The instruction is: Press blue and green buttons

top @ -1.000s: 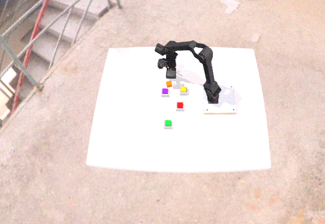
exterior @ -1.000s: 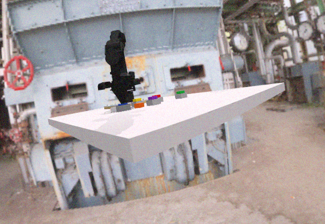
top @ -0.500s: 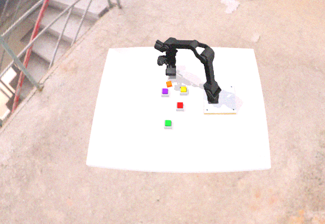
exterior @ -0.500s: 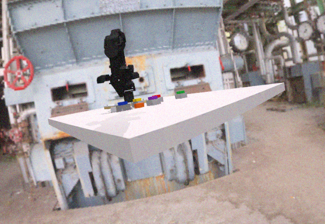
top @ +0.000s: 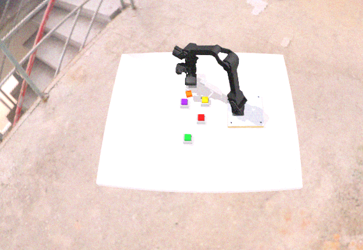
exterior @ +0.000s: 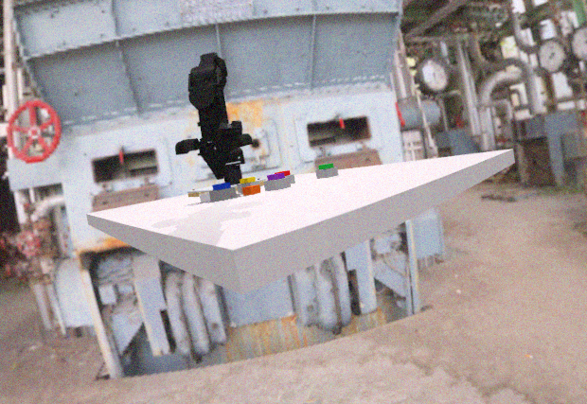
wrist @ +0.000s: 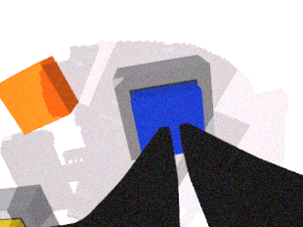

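The blue button (exterior: pixel 221 185) (wrist: pixel 163 107) has a blue cap on a grey base. Its cap stands above the base in the exterior view. The arm mostly hides this button in the top view. My gripper (exterior: pixel 233 179) (wrist: pixel 175 135) is shut and empty, pointing down. Its fingertips overlap the near part of the blue cap in the wrist view; whether they touch it I cannot tell. The green button (top: pixel 187 137) (exterior: pixel 326 166) stands apart toward the front of the table in the top view, with its cap up and nothing over it.
An orange block (top: pixel 188 93) (exterior: pixel 251 189) (wrist: pixel 21 102) lies close beside the blue button. The yellow button (top: pixel 205 99) (exterior: pixel 247 180) (wrist: pixel 10 223), purple button (top: pixel 184 102) (exterior: pixel 275 177) and red button (top: pixel 201 117) (exterior: pixel 282 173) stand between the blue and green ones.
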Tool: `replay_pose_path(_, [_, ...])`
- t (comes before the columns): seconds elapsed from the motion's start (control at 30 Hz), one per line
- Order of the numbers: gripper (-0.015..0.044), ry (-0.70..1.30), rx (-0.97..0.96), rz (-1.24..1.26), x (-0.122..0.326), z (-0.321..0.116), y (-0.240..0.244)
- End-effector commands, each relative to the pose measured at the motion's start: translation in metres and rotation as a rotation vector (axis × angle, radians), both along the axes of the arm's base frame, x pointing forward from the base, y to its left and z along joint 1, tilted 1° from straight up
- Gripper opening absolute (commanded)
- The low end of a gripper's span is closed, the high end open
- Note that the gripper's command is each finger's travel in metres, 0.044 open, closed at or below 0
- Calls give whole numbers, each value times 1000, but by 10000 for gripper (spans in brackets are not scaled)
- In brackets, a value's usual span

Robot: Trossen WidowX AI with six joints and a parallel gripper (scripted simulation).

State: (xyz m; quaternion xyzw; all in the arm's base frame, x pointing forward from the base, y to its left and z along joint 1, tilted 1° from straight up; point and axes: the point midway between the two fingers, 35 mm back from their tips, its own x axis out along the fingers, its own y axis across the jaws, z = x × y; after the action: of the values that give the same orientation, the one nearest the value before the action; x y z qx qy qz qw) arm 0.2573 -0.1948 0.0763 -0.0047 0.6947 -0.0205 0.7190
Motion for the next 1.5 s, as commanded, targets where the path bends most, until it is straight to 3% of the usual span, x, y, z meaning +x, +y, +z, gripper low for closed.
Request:
replay_pose_path(0.0, [20,5,2,-3,-1,-7,0])
replay_pose_path(0.87, [20,5,2,-3,-1,-21,0])
replay_pose_path(1.0, [20,5,2,-3,-2,11,1])
replay_pose_path(1.2, [20,5,2,-3,-1,22,1])
replay_pose_path(1.37, [20,5,2,-3,-3,74,3])
replay_pose_path(1.47, [20,5,2,-3,-4,76,3])
